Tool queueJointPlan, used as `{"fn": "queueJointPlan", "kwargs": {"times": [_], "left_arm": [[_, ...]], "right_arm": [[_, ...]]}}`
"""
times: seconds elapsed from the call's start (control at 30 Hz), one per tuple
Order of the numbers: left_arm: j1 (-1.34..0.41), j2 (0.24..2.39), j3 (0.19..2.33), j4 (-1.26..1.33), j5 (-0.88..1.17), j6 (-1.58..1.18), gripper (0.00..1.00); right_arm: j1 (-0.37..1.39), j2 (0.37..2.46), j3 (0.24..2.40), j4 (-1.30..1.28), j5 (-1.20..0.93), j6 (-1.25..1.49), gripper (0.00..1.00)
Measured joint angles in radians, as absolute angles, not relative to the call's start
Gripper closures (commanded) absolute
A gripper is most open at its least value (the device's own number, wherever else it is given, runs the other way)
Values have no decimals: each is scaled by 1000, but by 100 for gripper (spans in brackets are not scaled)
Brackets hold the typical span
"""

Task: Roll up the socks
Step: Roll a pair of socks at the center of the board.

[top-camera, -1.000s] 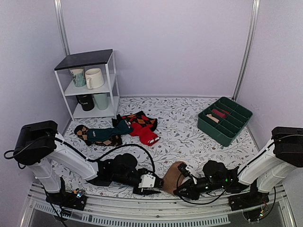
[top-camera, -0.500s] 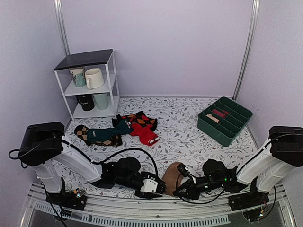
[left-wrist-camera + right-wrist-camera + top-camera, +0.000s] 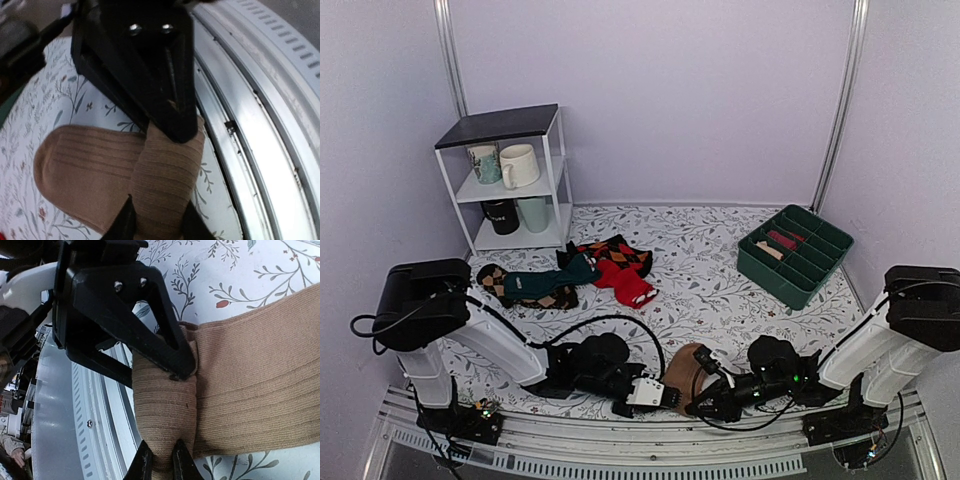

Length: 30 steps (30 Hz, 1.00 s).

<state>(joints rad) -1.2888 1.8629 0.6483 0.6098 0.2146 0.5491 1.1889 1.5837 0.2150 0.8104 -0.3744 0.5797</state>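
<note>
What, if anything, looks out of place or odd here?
Nothing looks spilled or damaged. The socks lie bunched beside the metal rail at the table's near edge, with the left gripper and right gripper both pinching one fold.

The socks [image 3: 681,366] lie between the left end effector [image 3: 666,395] and right end effector [image 3: 694,405].

Staged lab booth: plain lilac walls [image 3: 700,100], floral tablecloth [image 3: 705,270], mug shelf [image 3: 500,127], green divided bin [image 3: 772,278].

The right end effector [image 3: 167,415] pinches a bunched fold of the tan socks [image 3: 250,385], which lie on the flowered table [image 3: 240,265] just beside its metal rail [image 3: 95,430].
</note>
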Motion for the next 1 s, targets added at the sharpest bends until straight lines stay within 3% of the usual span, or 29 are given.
{"fn": "queueJointPlan", "kwargs": {"times": [0.07, 0.13, 0.3, 0.37, 0.63, 0.77, 0.87, 1.0], "left_arm": [[-1289, 1863, 650, 606, 215, 550, 100], [-1288, 1861, 656, 597, 220, 543, 100], [-1287, 1856, 678, 550, 226, 501, 100], [-1284, 1851, 688, 521, 234, 466, 100], [-1245, 1869, 767, 395, 348, 290, 100], [-1216, 1904, 812, 357, 423, 235, 100], [-1199, 1938, 854, 332, 484, 211, 100], [-1182, 1953, 874, 309, 532, 199, 100]], "right_arm": [[1188, 1587, 215, 814, -379, 580, 94], [1187, 1587, 215, 814, -382, 580, 90], [1184, 1583, 215, 806, -378, 580, 63], [1184, 1559, 218, 775, -363, 569, 56], [1200, 1213, 219, 479, -125, 423, 51], [1353, 1009, 178, 485, 80, 286, 48], [1443, 1002, 171, 492, 163, 188, 48], [1488, 1147, 205, 445, 240, 122, 48]]}}
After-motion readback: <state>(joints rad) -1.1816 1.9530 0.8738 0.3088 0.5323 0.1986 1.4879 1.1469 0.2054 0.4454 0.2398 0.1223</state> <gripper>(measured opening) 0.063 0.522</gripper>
